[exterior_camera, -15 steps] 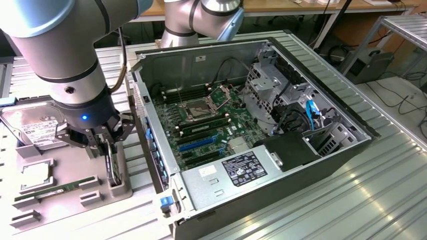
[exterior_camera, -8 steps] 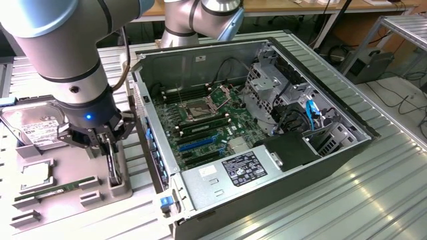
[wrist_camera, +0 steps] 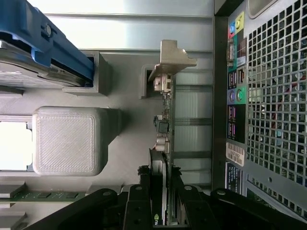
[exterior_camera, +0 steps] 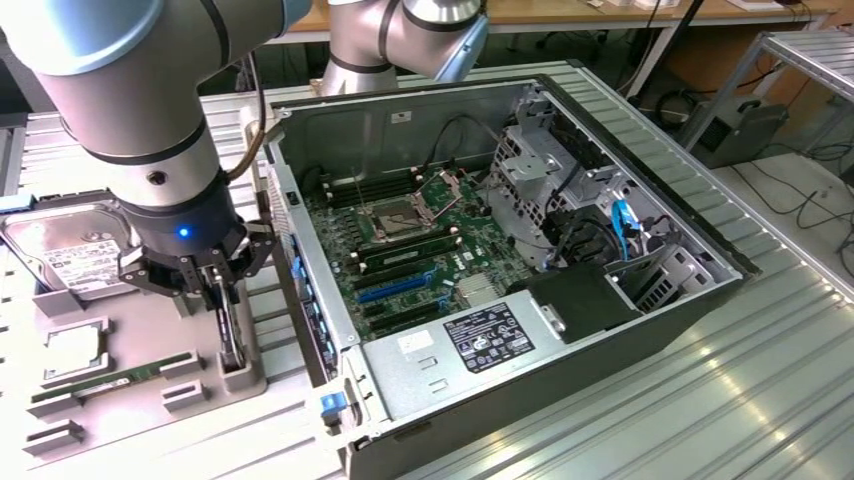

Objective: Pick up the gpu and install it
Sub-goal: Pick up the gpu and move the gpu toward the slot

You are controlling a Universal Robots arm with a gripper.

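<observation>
The gripper (exterior_camera: 223, 296) (wrist_camera: 159, 173) has its black fingers (wrist_camera: 140, 191) part open around the gpu (exterior_camera: 234, 342) (wrist_camera: 166, 125), a thin dark card standing edge-on. The card's pale, bent metal bracket (wrist_camera: 170, 58) sits in a slot of the ridged grey plastic holder (exterior_camera: 134, 345) (wrist_camera: 130, 120), beside the open metal computer case (exterior_camera: 400, 360).

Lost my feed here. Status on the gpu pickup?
Copy: gripper part open around gpu; gpu on edge in holder, not yet lifted; case close alongside.
</observation>
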